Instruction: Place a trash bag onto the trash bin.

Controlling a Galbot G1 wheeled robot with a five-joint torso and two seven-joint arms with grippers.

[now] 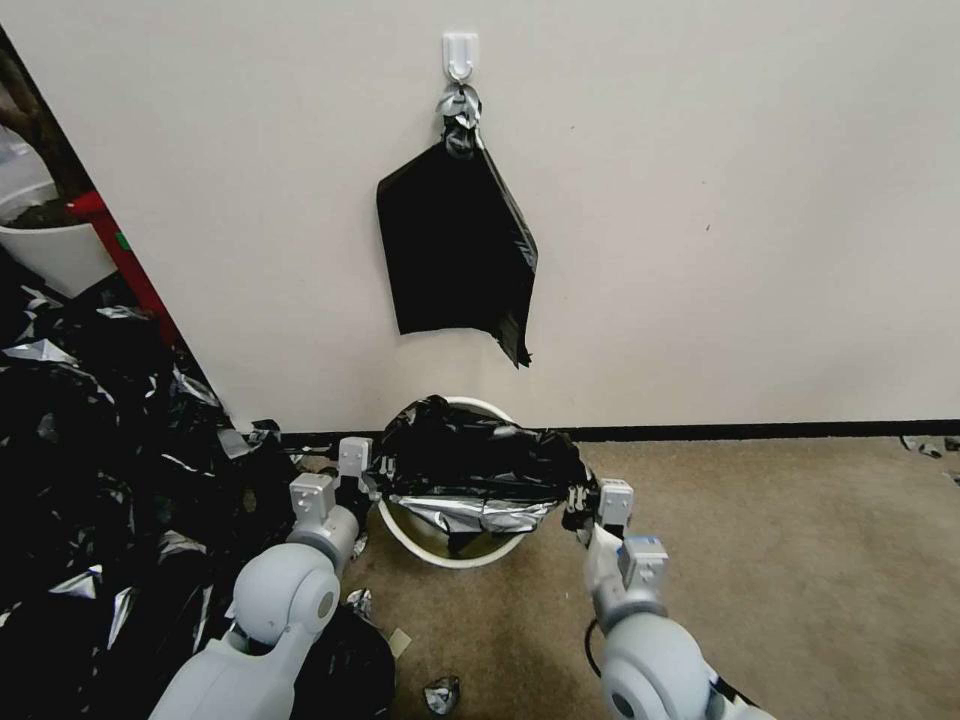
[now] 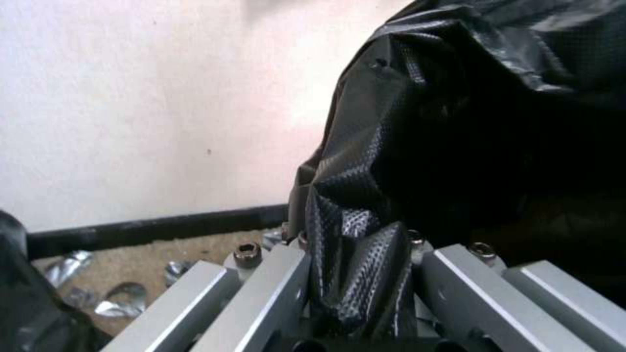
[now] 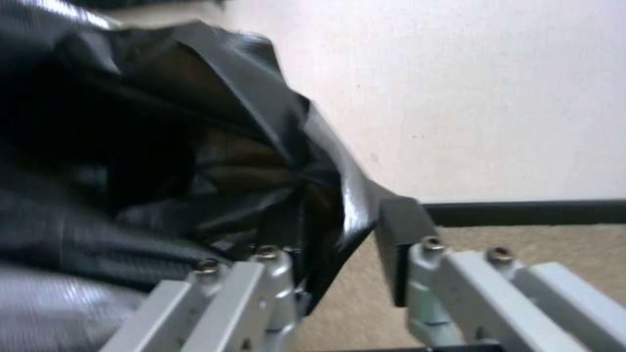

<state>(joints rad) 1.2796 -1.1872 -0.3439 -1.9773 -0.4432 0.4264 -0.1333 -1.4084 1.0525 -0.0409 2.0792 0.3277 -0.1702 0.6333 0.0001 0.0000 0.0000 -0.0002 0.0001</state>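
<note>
The trash bag (image 1: pixel 470 455) hangs stretched across the mouth of the trash bin (image 1: pixel 450 550), its long axis running side to side between the two arms. The left gripper (image 1: pixel 362 478) pinches one end of the film just off the bin's left rim; the right gripper (image 1: pixel 585 497) is opening at the other end, by the right rim. The bin's near rim is bare, and the left arm sits closer than the right.
</note>
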